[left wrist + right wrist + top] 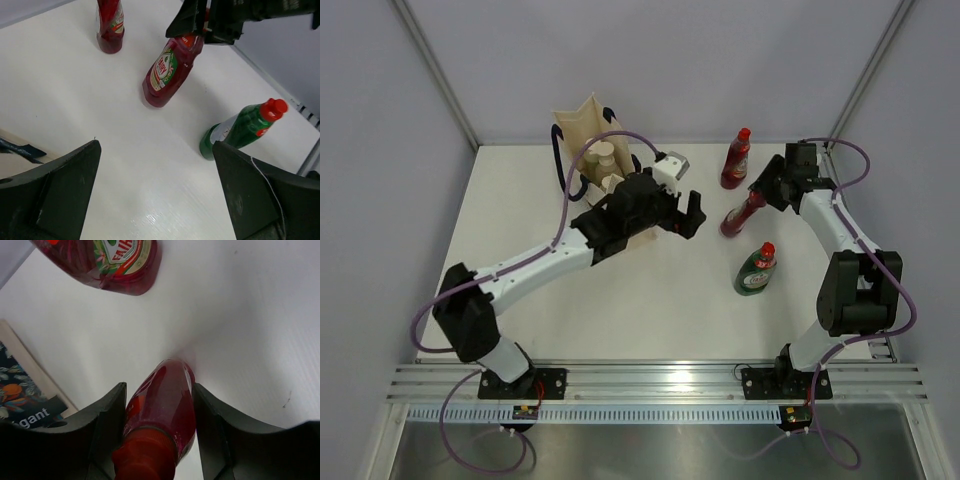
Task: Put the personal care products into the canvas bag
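The canvas bag [582,125] stands at the back left with its navy handles; its lower part is hidden behind my left arm. Two whitish caps of the personal care products [604,157] show at its mouth, and I cannot tell the third. A corner of the bag shows in the left wrist view [12,162]. My left gripper [688,215] is open and empty to the right of the bag, above bare table [160,200]. My right gripper [761,190] is shut on a tilted red dish-soap bottle [741,215], below its cap [162,400]; this also shows in the left wrist view [170,70].
A second red bottle [736,160] stands upright at the back [110,25] [115,260]. A green bottle with a red cap [756,270] stands at the right [245,127]. Grey walls enclose the white table [520,320]. A beige edge with a floral print [22,385] shows left of the right gripper.
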Robot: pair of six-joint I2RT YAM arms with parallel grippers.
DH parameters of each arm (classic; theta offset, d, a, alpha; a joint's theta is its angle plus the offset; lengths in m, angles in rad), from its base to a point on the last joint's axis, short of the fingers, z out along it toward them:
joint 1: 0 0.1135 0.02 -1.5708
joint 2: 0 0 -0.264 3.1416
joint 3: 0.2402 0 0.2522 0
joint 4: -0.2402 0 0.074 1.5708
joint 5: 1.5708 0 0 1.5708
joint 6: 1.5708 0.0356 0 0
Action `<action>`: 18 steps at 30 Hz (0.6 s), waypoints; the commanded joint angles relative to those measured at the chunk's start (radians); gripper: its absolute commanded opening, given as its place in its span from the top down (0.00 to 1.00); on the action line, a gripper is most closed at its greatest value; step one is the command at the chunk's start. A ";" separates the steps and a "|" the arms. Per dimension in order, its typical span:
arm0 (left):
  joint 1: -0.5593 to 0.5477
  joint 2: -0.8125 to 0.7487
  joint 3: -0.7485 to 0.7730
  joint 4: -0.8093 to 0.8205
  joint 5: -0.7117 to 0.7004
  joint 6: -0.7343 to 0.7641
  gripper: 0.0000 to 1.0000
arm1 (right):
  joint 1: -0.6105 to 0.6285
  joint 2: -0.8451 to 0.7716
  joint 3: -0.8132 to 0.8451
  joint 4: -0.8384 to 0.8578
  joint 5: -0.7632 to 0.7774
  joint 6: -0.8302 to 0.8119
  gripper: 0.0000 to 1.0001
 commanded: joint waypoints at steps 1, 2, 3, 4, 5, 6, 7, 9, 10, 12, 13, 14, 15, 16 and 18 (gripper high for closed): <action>-0.015 0.114 0.094 0.105 -0.018 0.095 0.01 | 0.005 -0.075 0.100 0.009 -0.157 0.153 1.00; -0.021 0.140 0.109 0.114 -0.015 0.103 0.01 | 0.005 -0.078 0.103 -0.005 -0.186 0.169 1.00; -0.026 0.192 0.144 0.119 -0.013 0.109 0.01 | 0.005 -0.079 0.105 -0.008 -0.200 0.181 1.00; -0.029 0.220 0.164 0.116 -0.007 0.118 0.01 | 0.005 -0.079 0.106 -0.016 -0.211 0.207 1.00; -0.041 0.245 0.180 0.119 -0.010 0.140 0.01 | 0.005 -0.081 0.106 -0.030 -0.235 0.218 1.00; -0.047 0.289 0.209 0.122 -0.021 0.152 0.01 | 0.004 -0.081 0.108 -0.037 -0.248 0.227 1.00; -0.052 0.311 0.221 0.122 -0.032 0.163 0.01 | 0.007 -0.081 0.109 -0.054 -0.272 0.245 1.00; -0.061 0.352 0.241 0.130 -0.052 0.187 0.01 | 0.005 -0.076 0.119 -0.074 -0.298 0.259 1.00; -0.063 0.386 0.240 0.146 -0.067 0.198 0.01 | 0.005 -0.073 0.120 -0.086 -0.326 0.274 1.00; -0.066 0.416 0.231 0.198 -0.099 0.227 0.01 | 0.005 -0.067 0.129 -0.102 -0.349 0.285 1.00; -0.066 0.447 0.232 0.211 -0.108 0.240 0.01 | 0.005 -0.064 0.134 -0.111 -0.369 0.294 1.00; -0.066 0.461 0.232 0.240 -0.104 0.243 0.01 | 0.005 -0.062 0.137 -0.114 -0.375 0.298 1.00; -0.066 0.472 0.234 0.252 -0.098 0.246 0.01 | 0.005 -0.061 0.138 -0.119 -0.383 0.299 1.00; -0.067 0.482 0.238 0.262 -0.098 0.246 0.01 | 0.005 -0.062 0.139 -0.128 -0.395 0.304 1.00; -0.067 0.528 0.272 0.274 -0.114 0.246 0.01 | 0.004 -0.069 0.135 -0.137 -0.421 0.316 1.00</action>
